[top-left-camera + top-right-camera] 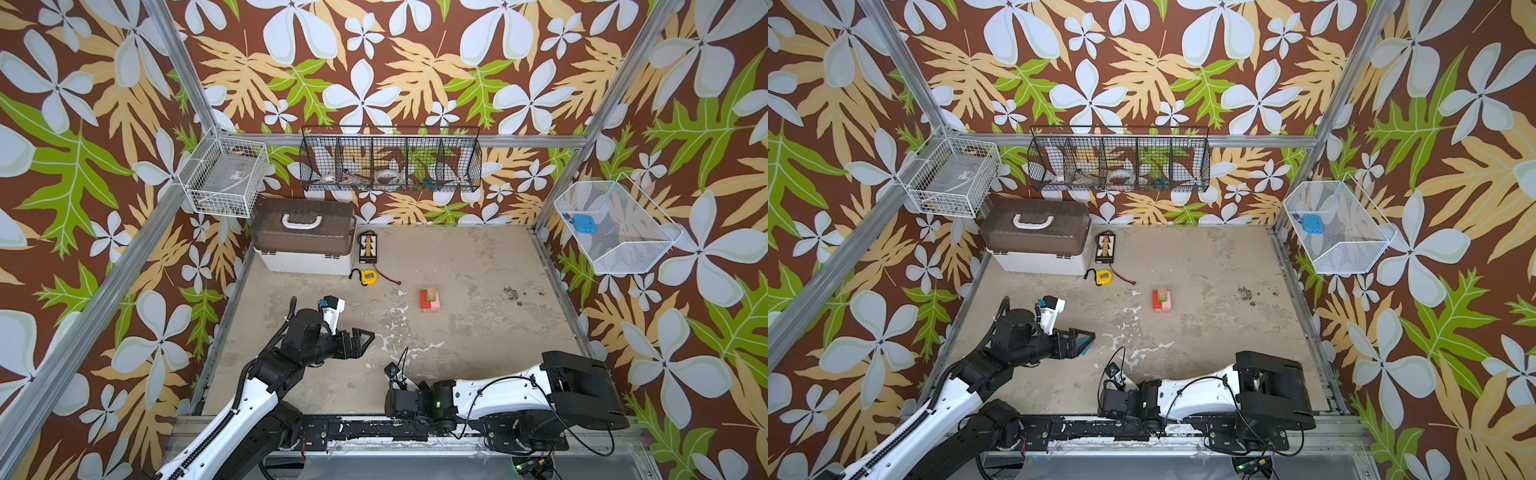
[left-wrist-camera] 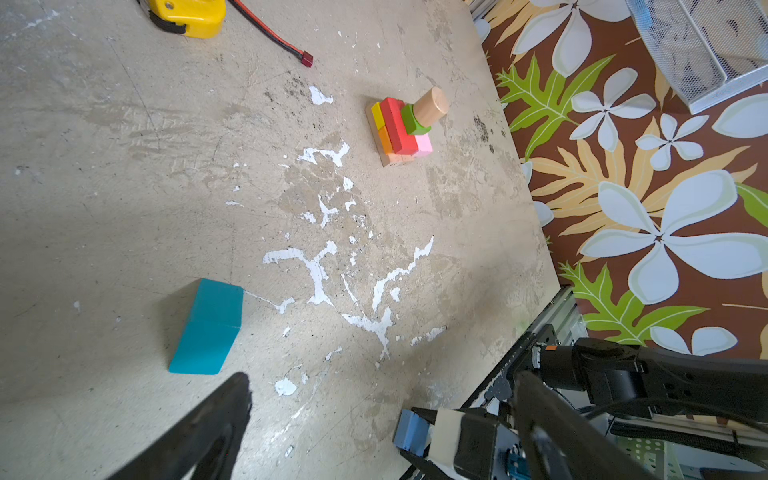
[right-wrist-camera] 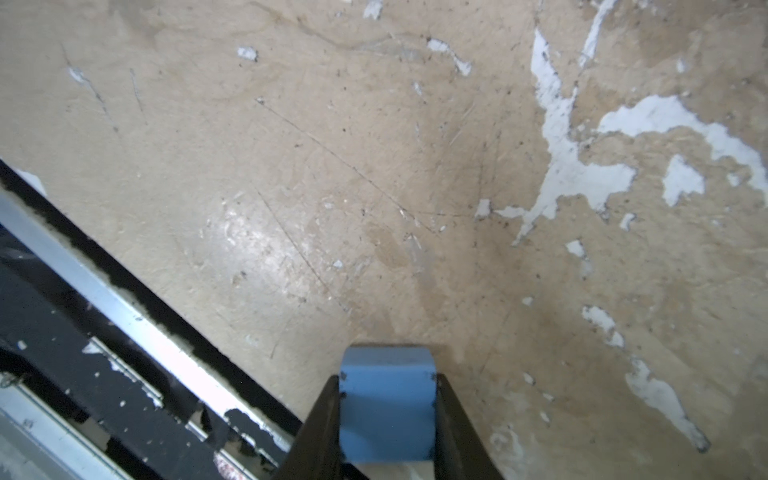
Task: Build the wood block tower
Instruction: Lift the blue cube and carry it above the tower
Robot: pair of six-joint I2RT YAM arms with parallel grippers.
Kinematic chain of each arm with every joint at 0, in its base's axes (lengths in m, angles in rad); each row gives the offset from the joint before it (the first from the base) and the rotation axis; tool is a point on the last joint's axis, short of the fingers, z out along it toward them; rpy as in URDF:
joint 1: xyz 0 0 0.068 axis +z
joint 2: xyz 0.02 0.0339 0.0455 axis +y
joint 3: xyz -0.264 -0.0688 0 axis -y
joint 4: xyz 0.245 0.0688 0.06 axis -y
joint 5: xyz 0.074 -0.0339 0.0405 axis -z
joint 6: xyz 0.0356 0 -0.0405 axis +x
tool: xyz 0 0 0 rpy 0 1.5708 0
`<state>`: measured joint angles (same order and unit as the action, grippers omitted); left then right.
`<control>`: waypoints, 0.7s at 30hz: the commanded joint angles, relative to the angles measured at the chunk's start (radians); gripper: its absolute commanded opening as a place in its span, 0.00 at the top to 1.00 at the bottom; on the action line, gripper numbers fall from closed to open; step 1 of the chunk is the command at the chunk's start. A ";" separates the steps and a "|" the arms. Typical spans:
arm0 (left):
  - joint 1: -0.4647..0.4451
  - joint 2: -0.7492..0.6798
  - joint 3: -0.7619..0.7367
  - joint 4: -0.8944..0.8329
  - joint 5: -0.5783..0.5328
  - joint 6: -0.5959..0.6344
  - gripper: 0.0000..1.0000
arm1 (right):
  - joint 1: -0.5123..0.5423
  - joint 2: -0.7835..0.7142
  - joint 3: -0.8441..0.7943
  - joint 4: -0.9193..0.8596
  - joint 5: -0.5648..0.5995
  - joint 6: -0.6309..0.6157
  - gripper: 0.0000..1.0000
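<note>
Scuffed tabletop (image 3: 291, 166), blue block (image 3: 386, 415) clamped in right tool (image 3: 386, 380) (tower (image 2: 397, 124) well apart)

No legible text, label, brand or number on anything

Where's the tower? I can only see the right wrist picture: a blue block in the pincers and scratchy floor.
Observer: The tower stands near the middle of the table, well away from the right gripper and its blue block.
Operator: What's on its top?
Observer: A plain wood cylinder, standing on a green block.
Operator: Any more loose blocks?
Observer: One teal block lies on the table by the open left gripper, not gripped.
</note>
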<state>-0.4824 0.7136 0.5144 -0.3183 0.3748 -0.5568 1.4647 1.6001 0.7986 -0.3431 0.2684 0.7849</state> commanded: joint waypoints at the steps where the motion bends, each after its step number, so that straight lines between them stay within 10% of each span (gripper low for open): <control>1: -0.001 -0.001 -0.001 0.017 0.004 -0.004 0.00 | 0.001 -0.017 0.010 -0.029 0.030 0.014 0.71; 21: -0.001 -0.013 -0.001 0.016 0.005 -0.004 0.00 | -0.247 -0.337 0.329 -0.276 0.151 -0.141 0.87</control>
<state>-0.4824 0.7040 0.5144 -0.3183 0.3748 -0.5674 1.2598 1.2678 1.0687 -0.5716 0.3752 0.7216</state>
